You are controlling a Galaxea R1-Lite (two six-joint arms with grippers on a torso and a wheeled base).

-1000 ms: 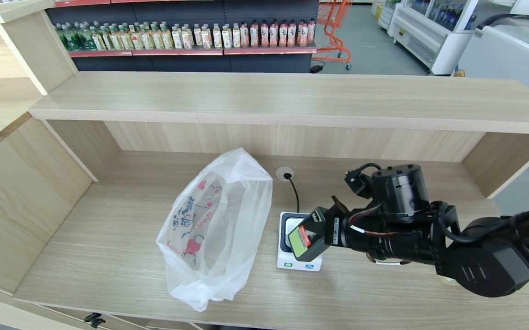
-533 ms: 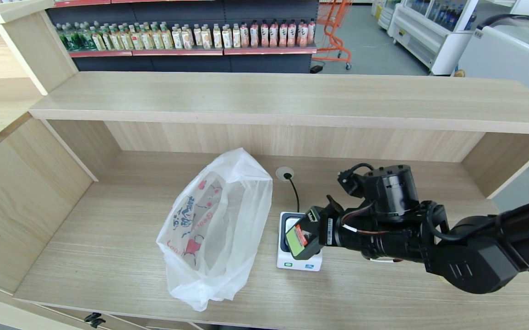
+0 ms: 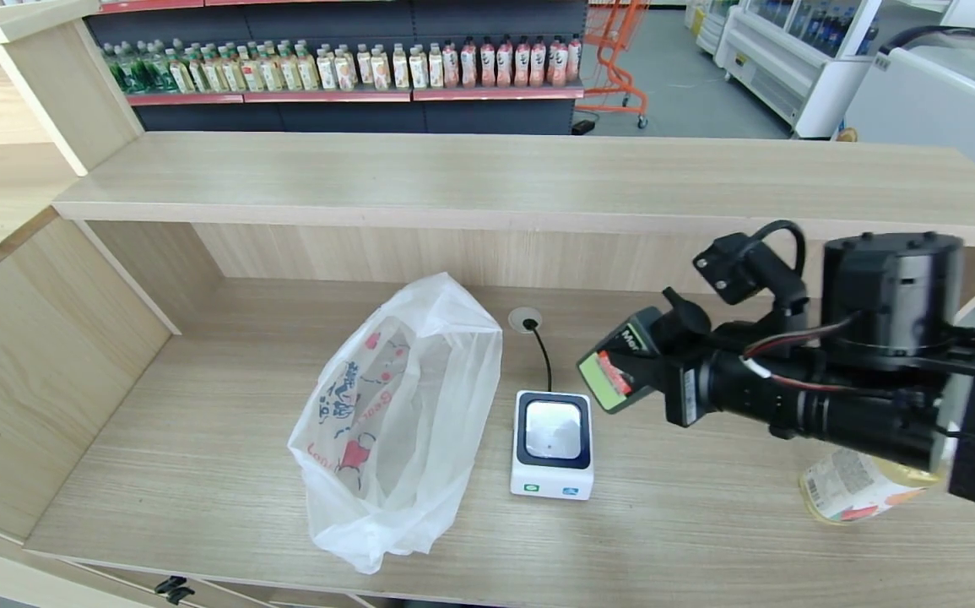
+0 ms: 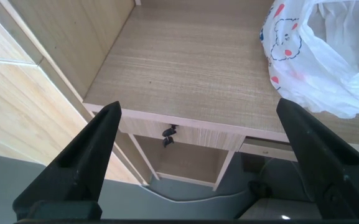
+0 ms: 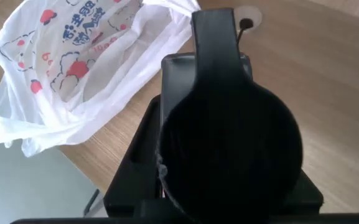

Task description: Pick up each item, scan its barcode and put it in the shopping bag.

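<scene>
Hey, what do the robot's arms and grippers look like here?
Matte black throughout. The right arm has a thick cylindrical joint housing with small screws on top, a looped black cable, thin red and white wires, and a white label strip near the right gripper. The left gripper has two broad, wedge-shaped black fingers.

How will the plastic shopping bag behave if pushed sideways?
Shopping bag is thin, translucent, crumpled film: likely floppy, folding rather than resisting. Nothing heavy shows through it, so probably light and apt to slide on the smooth counter.
</scene>
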